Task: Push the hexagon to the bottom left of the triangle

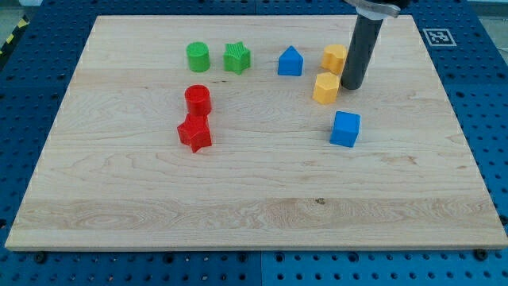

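Observation:
My tip (352, 86) stands at the right edge of a yellow hexagon-like block (325, 88), touching it or nearly so. A second yellow block (334, 58), heart-shaped, lies just above that one, to the upper left of my tip and partly against the rod. The lower of the two is the true hexagon. The blue triangle-like block (290, 62), pointed at its top, lies left of the upper yellow block and up-left of the lower one.
A blue cube (345, 129) lies below my tip. A green cylinder (198, 57) and a green star (236, 58) sit left of the blue triangle. A red cylinder (197, 100) and a red star (194, 133) lie further left, below them. The wooden board (254, 214) bears them all.

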### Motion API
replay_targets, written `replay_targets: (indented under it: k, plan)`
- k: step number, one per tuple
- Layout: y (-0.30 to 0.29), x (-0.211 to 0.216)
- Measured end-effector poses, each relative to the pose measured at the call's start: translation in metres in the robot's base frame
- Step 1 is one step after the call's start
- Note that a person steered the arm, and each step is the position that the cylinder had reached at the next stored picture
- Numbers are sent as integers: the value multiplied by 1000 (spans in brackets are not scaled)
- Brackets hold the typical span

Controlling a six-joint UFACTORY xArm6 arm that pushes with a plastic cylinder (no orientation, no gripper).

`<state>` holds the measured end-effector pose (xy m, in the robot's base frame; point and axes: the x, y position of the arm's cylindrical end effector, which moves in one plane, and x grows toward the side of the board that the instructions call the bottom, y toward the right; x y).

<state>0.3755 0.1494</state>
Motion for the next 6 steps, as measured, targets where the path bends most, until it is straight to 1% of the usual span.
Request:
replay_targets:
  k: [2,3,5,6]
  plan:
    - [0,9]
    - [-16,10]
    - [-69,25]
    - [-71,27]
